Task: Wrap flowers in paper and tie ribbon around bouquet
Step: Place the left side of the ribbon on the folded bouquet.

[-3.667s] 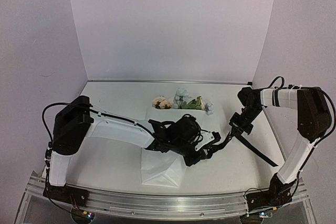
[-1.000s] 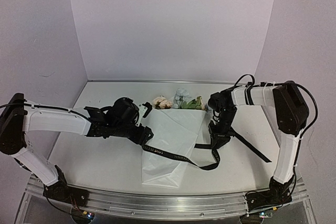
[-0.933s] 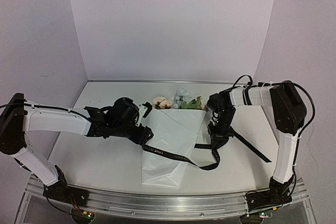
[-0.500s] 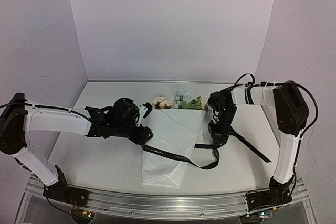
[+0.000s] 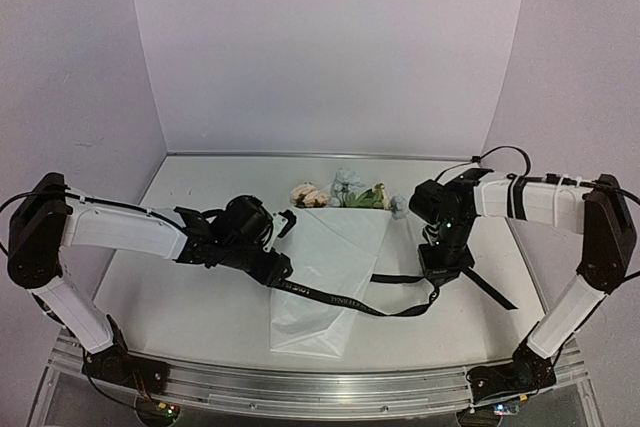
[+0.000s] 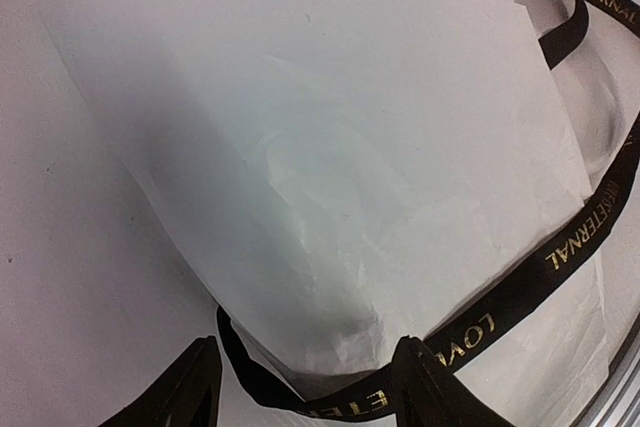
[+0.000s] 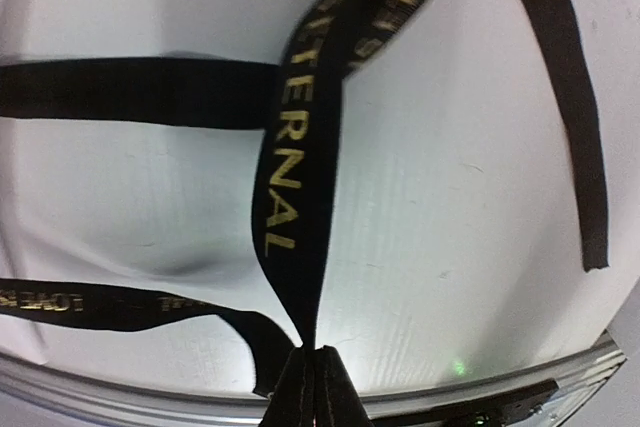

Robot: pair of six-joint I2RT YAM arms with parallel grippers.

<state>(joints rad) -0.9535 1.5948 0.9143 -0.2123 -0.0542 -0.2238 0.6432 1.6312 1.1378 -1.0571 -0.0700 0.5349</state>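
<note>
Right gripper (image 7: 308, 367) is pinched tight on the ribbon (image 7: 295, 187), a strand rising to it. Left gripper (image 6: 308, 392): jaws apart, straddling the ribbon and the edge of the paper (image 6: 320, 167), clamping neither. The bouquet (image 5: 330, 247) lies between the two grippers, with the flowers (image 5: 345, 192) at its far end.

Risk, in our judgement: a pull from the right drags the ribbon through the slack left side, or off the cone's narrow end, and the wrap opens.

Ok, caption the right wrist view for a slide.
Right gripper shut on the black ribbon, its gold lettering running up across the white table.
</note>
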